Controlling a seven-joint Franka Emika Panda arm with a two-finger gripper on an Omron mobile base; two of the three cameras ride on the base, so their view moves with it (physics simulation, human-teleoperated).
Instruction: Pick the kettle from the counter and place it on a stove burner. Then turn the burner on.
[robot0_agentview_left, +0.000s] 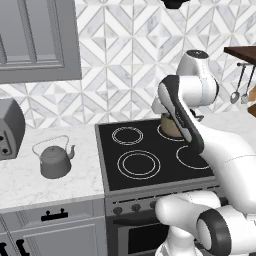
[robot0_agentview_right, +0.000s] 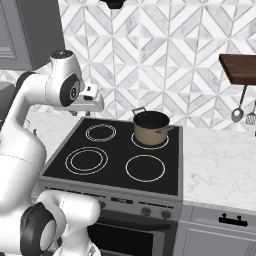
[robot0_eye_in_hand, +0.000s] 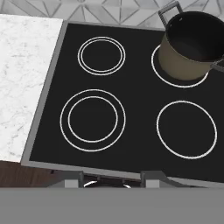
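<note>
Your arm was raised high over the black cooktop (robot0_agentview_left: 150, 150), far from the kettle (robot0_agentview_left: 54, 159), which sat on the counter (robot0_agentview_left: 30, 182) to the cooktop's left. A sweep across could have clipped the tan pot (robot0_agentview_right: 150, 129). I could not tell whether your gripper (robot0_agentview_right: 95, 102) was spread or closed. All but one stove burner (robot0_eye_in_hand: 92, 120) lay bare.
</note>
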